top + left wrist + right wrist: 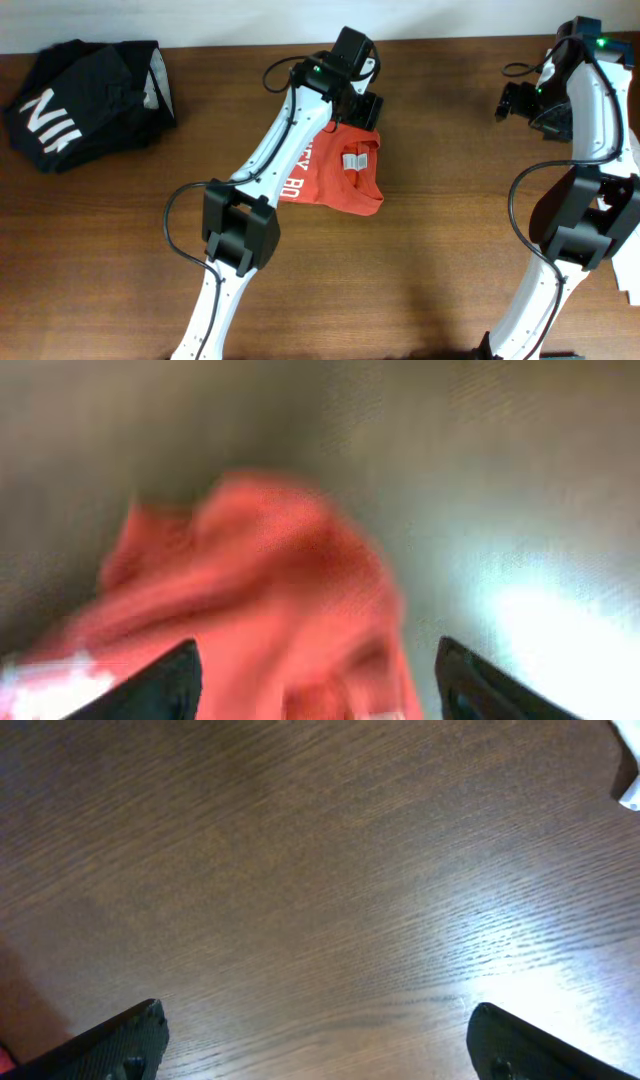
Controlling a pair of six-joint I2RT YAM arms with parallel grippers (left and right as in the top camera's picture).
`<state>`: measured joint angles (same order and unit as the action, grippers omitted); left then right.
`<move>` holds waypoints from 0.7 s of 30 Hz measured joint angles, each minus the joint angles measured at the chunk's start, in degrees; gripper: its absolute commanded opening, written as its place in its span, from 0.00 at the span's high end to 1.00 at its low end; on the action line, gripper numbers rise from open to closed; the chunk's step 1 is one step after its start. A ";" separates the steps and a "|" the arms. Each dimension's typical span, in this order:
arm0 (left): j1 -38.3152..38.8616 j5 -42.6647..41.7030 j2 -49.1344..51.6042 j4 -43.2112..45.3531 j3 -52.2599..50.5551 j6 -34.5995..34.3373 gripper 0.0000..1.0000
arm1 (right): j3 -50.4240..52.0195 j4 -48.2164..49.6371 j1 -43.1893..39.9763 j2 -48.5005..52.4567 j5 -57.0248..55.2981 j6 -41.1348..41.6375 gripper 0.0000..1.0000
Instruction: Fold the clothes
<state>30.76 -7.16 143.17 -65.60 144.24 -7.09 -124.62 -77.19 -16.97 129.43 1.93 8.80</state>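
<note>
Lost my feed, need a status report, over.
Left gripper open above red shirt. Right gripper open over bare table. Shirt bunched, not folded. Nothing blocking.

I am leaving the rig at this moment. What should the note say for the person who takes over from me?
Left gripper: open and holding nothing, just above the red-orange shirt; its view is blurred.
Right gripper: open and holding nothing, over bare table.
Black garment: rumpled at the top left of the overhead view, with no gripper near it.
Done: the shirt lies gathered with its neck label up, but it is not a neat fold.
Left: finish folding the shirt, then fold the black garment.
</note>
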 measured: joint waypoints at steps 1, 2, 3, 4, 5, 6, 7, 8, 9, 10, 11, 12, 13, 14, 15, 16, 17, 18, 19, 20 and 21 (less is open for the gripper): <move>0.07 0.81 0.02 -4.72 2.56 -0.28 0.38 | 0.00 0.00 0.00 0.00 -0.02 0.02 0.01; 0.02 1.86 -0.02 -9.62 5.05 -1.16 0.48 | 0.00 0.04 0.00 0.00 0.00 -0.02 0.01; -0.15 2.14 -0.13 -12.09 5.73 -2.23 0.56 | 0.00 0.04 0.00 0.00 0.00 -0.02 0.01; -0.59 1.99 -0.13 -16.55 5.90 -2.93 0.62 | 0.00 0.04 0.00 0.00 0.00 -0.04 0.01; -0.98 1.51 -0.13 -18.21 5.38 -3.17 0.62 | 0.00 0.11 0.00 0.02 0.00 -0.04 0.01; -1.46 0.17 -0.13 -18.34 3.89 -3.78 0.62 | 0.00 0.02 0.00 0.00 0.00 -0.04 0.01; -1.73 -1.09 -0.11 -17.03 1.46 -3.96 0.62 | 0.00 0.07 0.00 0.02 0.00 -0.02 0.01; -1.60 -2.23 -0.11 -14.51 -1.36 -4.13 0.62 | 0.00 0.04 0.00 0.02 0.00 -0.04 0.01; -1.05 -3.63 0.11 -11.47 -4.81 -4.33 0.61 | 0.00 0.02 0.00 0.00 0.00 0.00 0.01; -0.42 -4.76 0.33 -8.70 -7.34 -4.50 0.61 | 0.00 0.07 0.00 0.02 0.02 -0.04 0.01; 0.42 -6.03 0.66 -4.68 -9.97 -4.57 0.61 | 0.00 0.04 0.00 0.00 0.00 -0.04 0.01; 1.42 -6.73 0.87 -1.66 -12.00 -4.55 0.60 | 0.00 0.07 0.00 0.00 0.02 -0.02 0.01; 2.19 -7.28 0.96 -0.42 -13.11 -4.55 0.60 | 0.00 0.02 0.00 0.00 0.00 0.00 0.01; 3.23 -7.69 0.96 0.94 -13.73 -4.55 0.60 | 0.00 0.07 0.00 0.00 0.00 -0.02 0.01; 3.96 -7.89 0.96 1.64 -13.79 -4.55 0.60 | 0.00 0.04 0.00 0.00 0.00 0.00 0.01; 4.76 -7.93 0.96 2.05 -13.81 -4.55 0.60 | 0.00 0.04 0.00 0.02 0.00 -0.02 0.01; 5.60 -7.93 0.96 2.01 -13.81 -4.55 0.54 | 0.00 0.04 0.00 0.02 0.00 -0.02 0.01; 6.10 -7.93 0.96 1.40 -13.49 -4.55 0.48 | 0.00 0.04 0.00 0.00 0.00 -0.02 0.01; 6.43 -7.93 0.96 -0.17 -12.61 -4.79 0.31 | 0.00 0.02 0.00 0.00 0.02 -0.02 0.01; 6.58 -7.67 0.96 -2.62 -10.80 -4.76 0.20 | 0.00 0.02 0.00 0.00 -0.02 -0.02 0.01; 6.60 -7.21 0.96 -4.79 -8.37 -4.76 0.13 | 0.00 0.04 0.00 0.02 0.00 0.00 0.01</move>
<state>37.36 -14.37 144.14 -70.39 135.87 -11.86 -124.62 -77.14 -16.97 129.45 1.93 8.80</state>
